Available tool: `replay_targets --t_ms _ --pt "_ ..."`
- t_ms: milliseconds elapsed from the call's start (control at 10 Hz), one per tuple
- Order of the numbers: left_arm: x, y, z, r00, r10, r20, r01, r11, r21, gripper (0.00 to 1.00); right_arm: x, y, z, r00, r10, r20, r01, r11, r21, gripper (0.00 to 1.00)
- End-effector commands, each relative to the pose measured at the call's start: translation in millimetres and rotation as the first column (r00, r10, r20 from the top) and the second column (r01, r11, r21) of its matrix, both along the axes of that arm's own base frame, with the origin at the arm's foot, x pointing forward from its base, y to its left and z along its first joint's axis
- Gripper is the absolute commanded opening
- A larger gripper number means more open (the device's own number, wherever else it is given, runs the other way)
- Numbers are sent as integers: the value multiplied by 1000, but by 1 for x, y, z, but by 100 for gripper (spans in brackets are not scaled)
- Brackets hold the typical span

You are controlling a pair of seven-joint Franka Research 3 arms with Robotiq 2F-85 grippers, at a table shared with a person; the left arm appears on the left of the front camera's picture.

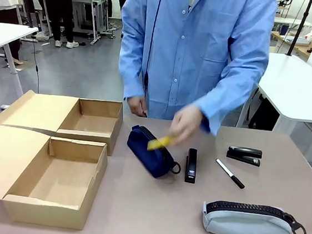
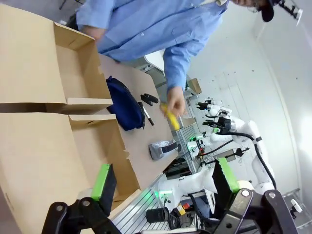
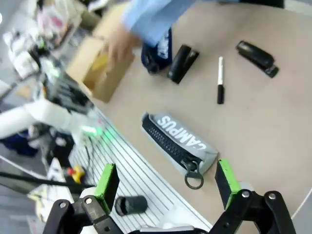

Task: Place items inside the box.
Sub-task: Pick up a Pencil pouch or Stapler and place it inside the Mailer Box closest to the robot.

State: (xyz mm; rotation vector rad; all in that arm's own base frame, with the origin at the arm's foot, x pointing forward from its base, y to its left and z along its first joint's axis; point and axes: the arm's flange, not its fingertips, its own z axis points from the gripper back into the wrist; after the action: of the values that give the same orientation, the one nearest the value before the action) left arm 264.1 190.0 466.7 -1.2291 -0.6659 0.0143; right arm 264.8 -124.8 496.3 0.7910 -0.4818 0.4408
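Two boxes (image 1: 45, 212) hugging left edge of table (image 1: 140, 213), grey pouch (image 1: 248, 223) near front edge, left claw (image 2: 163, 170) and right claw (image 3: 165, 170) released

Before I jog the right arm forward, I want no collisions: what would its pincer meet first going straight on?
Probably the grey CAMPUS zip pouch, lying right ahead of the open right pincer, ring-pull end nearest; depth is unclear.

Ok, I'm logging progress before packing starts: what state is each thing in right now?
Near brown cardboard box: open, empty.
Far brown cardboard box: open, empty.
Navy fabric zip pouch: lying outside the boxes.
Grey fabric zip pouch: zipped shut, outside the boxes.
Yellow utility knife: held in the person's hand.
Nearer black stapler: closed.
Farther black stapler: closed.
Left pincer: open, empty.
Right pincer: open, empty.
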Motion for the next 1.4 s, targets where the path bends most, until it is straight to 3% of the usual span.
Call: replay_targets --t_ms 0,100,300,400,500,600,700,800,1000,1100,1200,1300 --pt "1 0 2 999 -2 34 2 1000 -8 100 7 87 -15 985 171 36 -161 968 -195 100" --pt "1 0 2 999 -2 34 2 1000 -8 100 14 131 -24 949 314 -8 -298 892 -339 100" --pt "1 0 2 999 -2 34 2 1000 -8 100 11 203 -50 819 551 -159 -549 674 -494 100" --pt "1 0 2 999 -2 34 2 1000 -8 100 11 221 -62 816 540 -208 -554 624 -552 100" --pt "1 0 2 999 -2 34 2 1000 -8 100 26 182 -9 882 453 -128 -465 796 -388 100" --pt "1 0 2 999 -2 34 2 1000 -8 100 26 182 -9 882 453 -128 -465 796 -388 100" --pt "1 0 2 999 -2 34 2 1000 -8 100 25 225 -26 820 538 -197 -561 687 -462 100" --pt "1 0 2 999 -2 34 2 1000 -8 100 28 245 -37 742 637 -208 -635 571 -520 100" --pt "1 0 2 999 -2 34 2 1000 -8 100 36 248 -76 690 665 -285 -684 473 -554 100" --pt "1 0 2 999 -2 34 2 1000 -8 100 39 246 -90 702 641 -311 -678 465 -570 100" --pt "1 0 2 999 -2 34 2 1000 -8 100 41 249 -103 685 663 -303 -689 454 -565 100" --pt "1 0 2 999 -2 34 2 1000 -8 100 44 255 -122 676 653 -340 -703 433 -564 100"
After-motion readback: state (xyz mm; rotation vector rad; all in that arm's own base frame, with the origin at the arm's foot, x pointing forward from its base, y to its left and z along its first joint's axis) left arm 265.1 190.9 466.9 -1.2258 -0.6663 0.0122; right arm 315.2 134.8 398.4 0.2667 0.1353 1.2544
